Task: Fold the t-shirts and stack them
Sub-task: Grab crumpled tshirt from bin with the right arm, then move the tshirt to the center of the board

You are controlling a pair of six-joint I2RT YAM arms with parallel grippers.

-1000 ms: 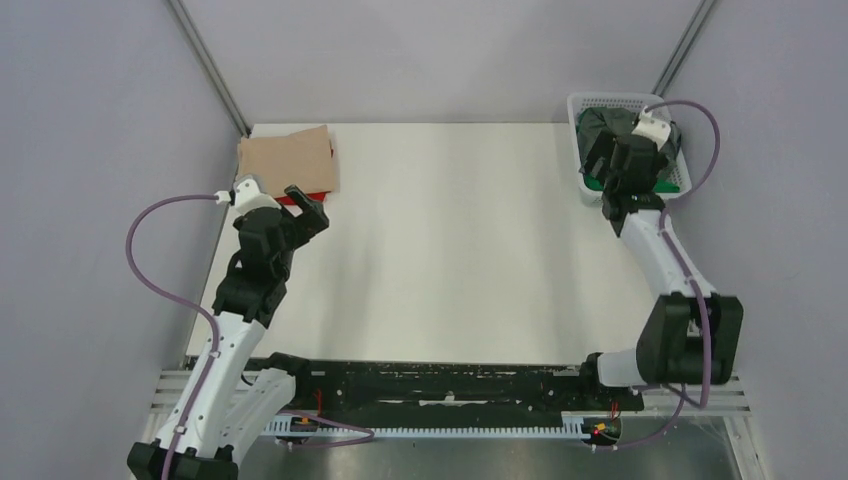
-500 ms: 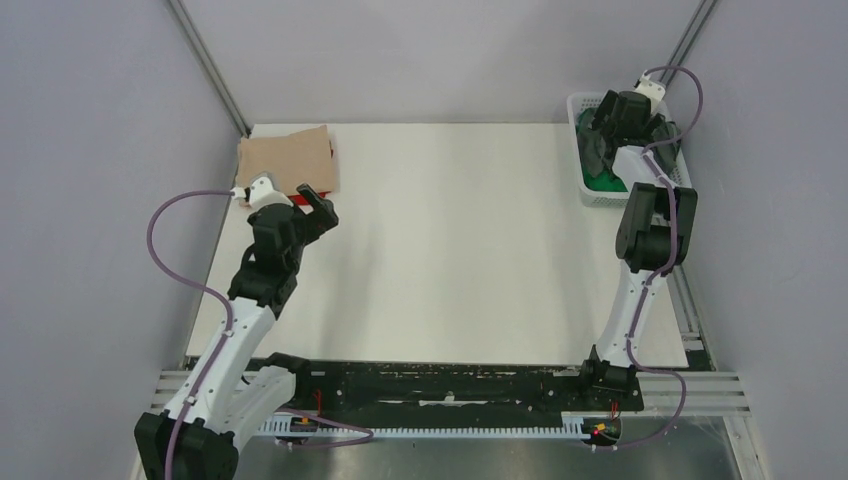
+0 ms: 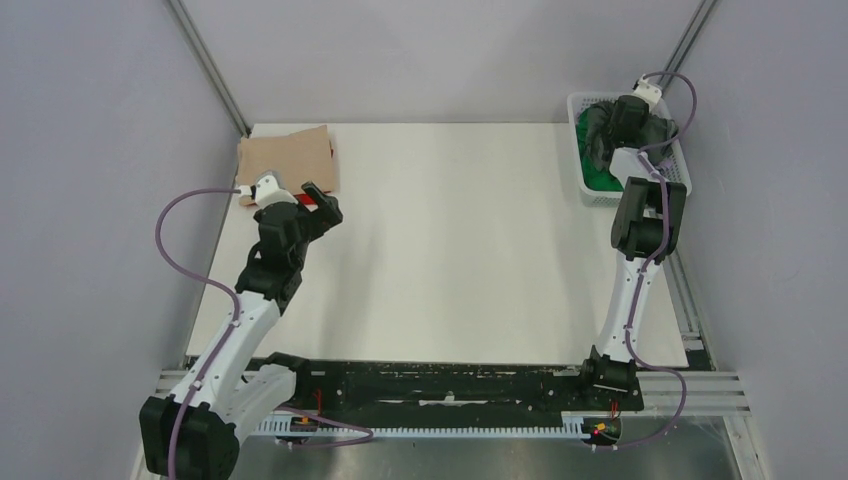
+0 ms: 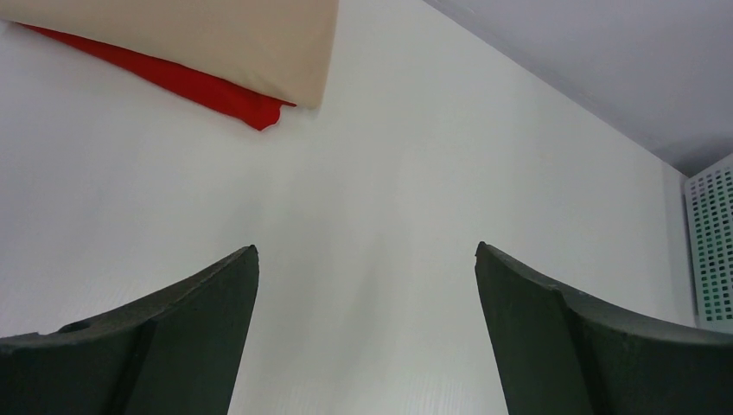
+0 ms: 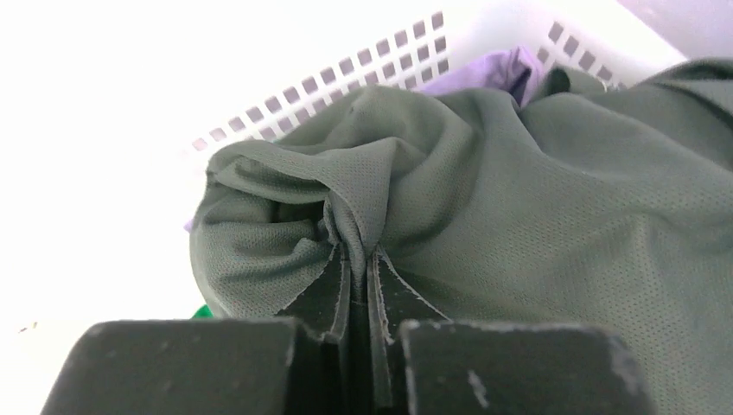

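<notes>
A folded tan t-shirt (image 3: 287,158) lies on a red t-shirt (image 4: 203,85) at the table's far left corner; the tan t-shirt (image 4: 225,35) covers most of it. My left gripper (image 3: 318,203) hovers open just beside that stack, its jaws wide apart over bare table (image 4: 363,259). In the white basket (image 3: 680,170) at the far right, my right gripper (image 5: 359,255) is shut on a pinched fold of the dark grey t-shirt (image 5: 536,207). A green t-shirt (image 3: 598,180) and a lilac t-shirt (image 5: 488,71) lie under it.
The basket wall (image 5: 363,65) stands close behind the grey cloth. A metal rail (image 3: 450,385) with both arm bases runs along the near edge. Grey walls enclose the table on three sides.
My right arm reached into the basket and its jaws closed on the dark grey t-shirt. My left gripper drifted slightly right and forward, staying open.
</notes>
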